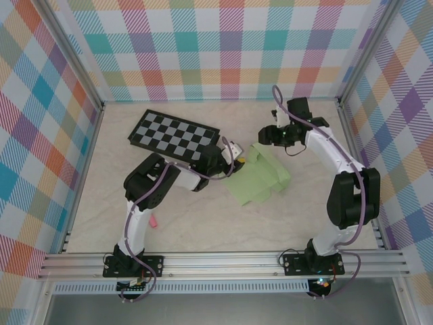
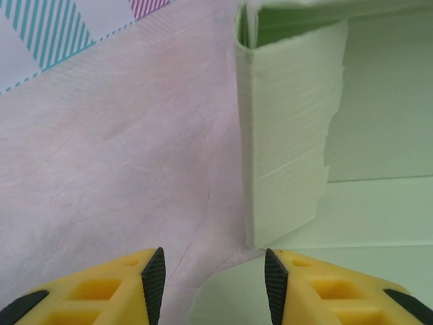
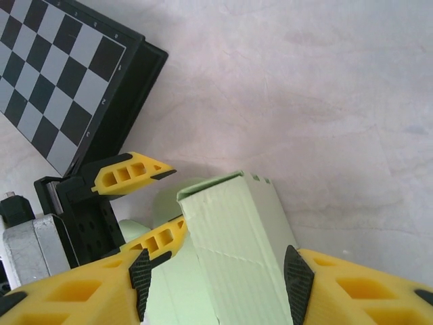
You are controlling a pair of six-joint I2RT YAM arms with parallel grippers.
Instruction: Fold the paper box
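Note:
The paper box (image 1: 262,175) is pale green card lying partly folded in the middle of the table, with one wall standing up. In the left wrist view that upright wall (image 2: 287,128) rises just ahead of my left gripper (image 2: 214,284), which is open over a flat flap and the table, touching nothing. My left gripper (image 1: 235,156) sits at the box's left edge. My right gripper (image 3: 218,281) is open, hovering well above the upright wall (image 3: 237,237) without pinching it. It hangs over the box's far corner (image 1: 265,139). The left gripper (image 3: 159,203) also appears beside that wall.
A black-and-grey checkerboard (image 1: 172,135) lies at the back left, close behind the left arm; its corner (image 3: 61,81) is near the left gripper. A small pink object (image 1: 153,221) rests near the left arm's base. Plaid walls enclose the table.

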